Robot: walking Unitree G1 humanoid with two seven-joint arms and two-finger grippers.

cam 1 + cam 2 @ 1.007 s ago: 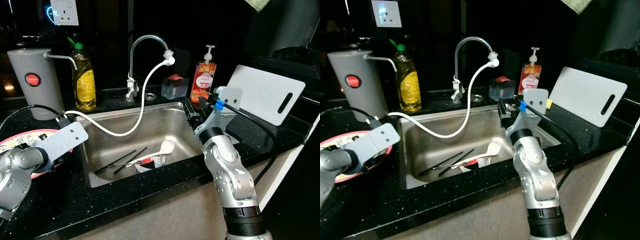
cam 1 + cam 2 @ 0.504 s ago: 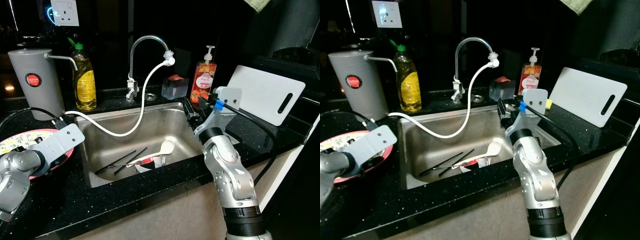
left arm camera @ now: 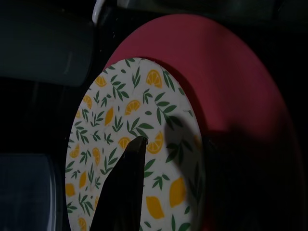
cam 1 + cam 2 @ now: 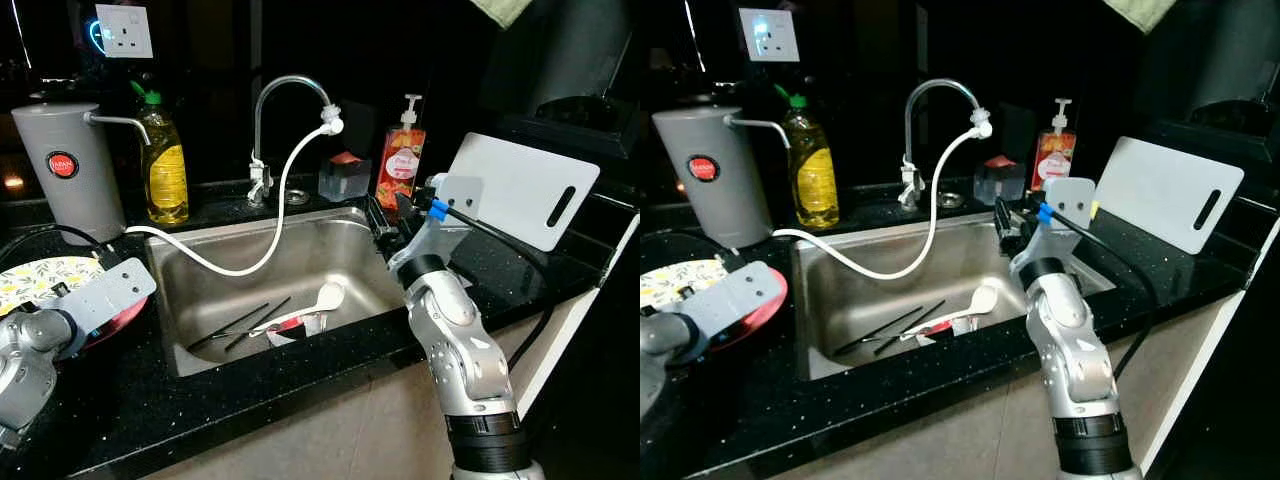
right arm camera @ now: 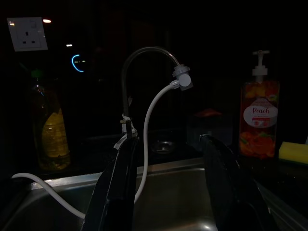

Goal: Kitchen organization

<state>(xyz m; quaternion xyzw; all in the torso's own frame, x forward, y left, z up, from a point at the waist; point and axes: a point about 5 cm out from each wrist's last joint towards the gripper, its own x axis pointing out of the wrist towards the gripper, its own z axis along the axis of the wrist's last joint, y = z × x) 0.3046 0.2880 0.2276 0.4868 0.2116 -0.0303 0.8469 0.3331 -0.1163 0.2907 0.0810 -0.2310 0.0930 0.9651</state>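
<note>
Lemon-patterned plate (image 3: 139,144) on red plate (image 3: 240,120) beneath left claw (image 3: 144,144), grip unclear; right claw (image 5: 168,192) spread, empty.

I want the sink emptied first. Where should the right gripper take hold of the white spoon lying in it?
Grip the white spoon by its handle, coming straight down from above. It lies flat on the sink floor, bowl toward the right gripper, and the handle end seems partly buried among chopsticks and a wrapper, so mid-handle looks likeliest.

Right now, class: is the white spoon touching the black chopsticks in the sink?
Touching, it seems. The left eye view shows no gap between the white spoon's handle and the black chopsticks.
</note>
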